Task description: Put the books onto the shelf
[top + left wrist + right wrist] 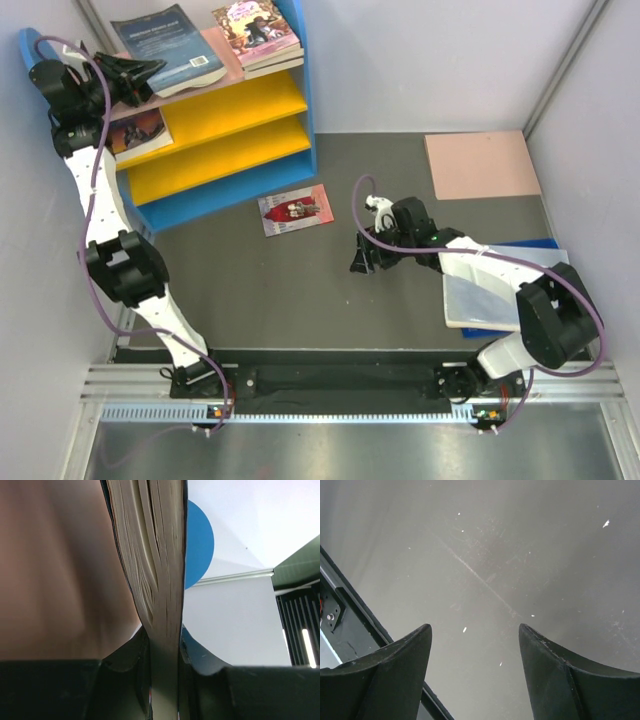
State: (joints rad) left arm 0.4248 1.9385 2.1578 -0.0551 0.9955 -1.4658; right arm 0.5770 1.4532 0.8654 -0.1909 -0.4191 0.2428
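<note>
The navy blue paperback (165, 40) lies over the pink top board (215, 45) of the small blue-sided shelf (305, 100), at about 11 o'clock in the overhead view. The left gripper (135, 75) is clamped on its near-left corner. The left wrist view shows the page edges pinched between the two fingers. Whether the book already rests flat on the board or hangs just above it cannot be told.

The main risk lies in the release. The grip is at one corner of a thin, floppy book, so if the book sits too far toward the board's 7 o'clock edge it could tip and slide off when the fingers part. Pushing it further toward 3 o'clock brings a second danger. The pink-purple paperback (255, 28) tops a small stack just beside it, close to the blue side panel, and a shove could nudge that stack over the edge. The shelf looks light, so a hard push may also shift it.

The dark orange-brown paperback (135, 130) sits on a yellow board below. The red-white paperback (295, 210) lies flat on the grey table (300, 300) at 5 o'clock of the shelf. The right gripper (365, 258) hovers nearby with its fingers apart and empty. A flat, thin cover may slip when pinched.
</note>
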